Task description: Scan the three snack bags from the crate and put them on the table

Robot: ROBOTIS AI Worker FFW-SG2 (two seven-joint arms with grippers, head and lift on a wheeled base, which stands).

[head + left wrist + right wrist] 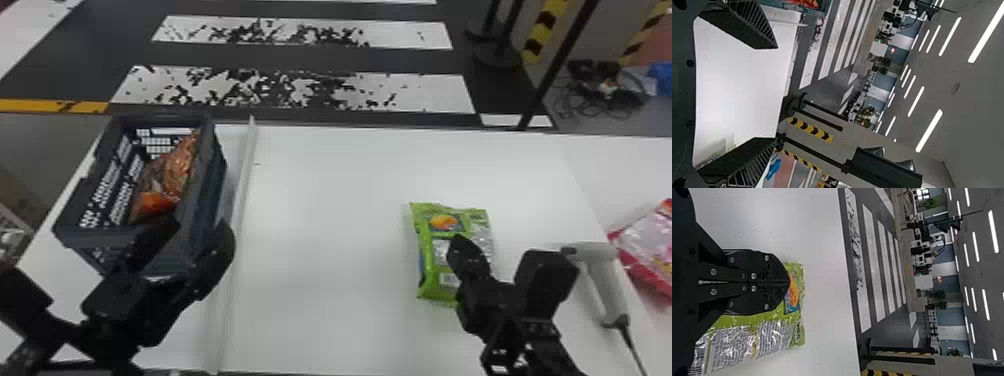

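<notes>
In the head view my left gripper (200, 229) is open with nothing between its fingers, at the near right corner of the dark crate (214, 175). Orange-brown snack packaging (172, 172) lies inside the crate. My left gripper (776, 93) also stands wide apart in its wrist view. The right gripper (459, 244) is over the green snack bag (429, 255), which lies on the white table (325, 225). Seen from the right wrist, the gripper (789, 282) has its fingers shut together above the green bag (760, 338), covering part of it.
A grey handheld scanner (603, 285) with a cable lies right of the right gripper. Beyond it, a pink-red bag (650, 245) sits at the right edge. A raised white strip (240, 200) runs along the table beside the crate.
</notes>
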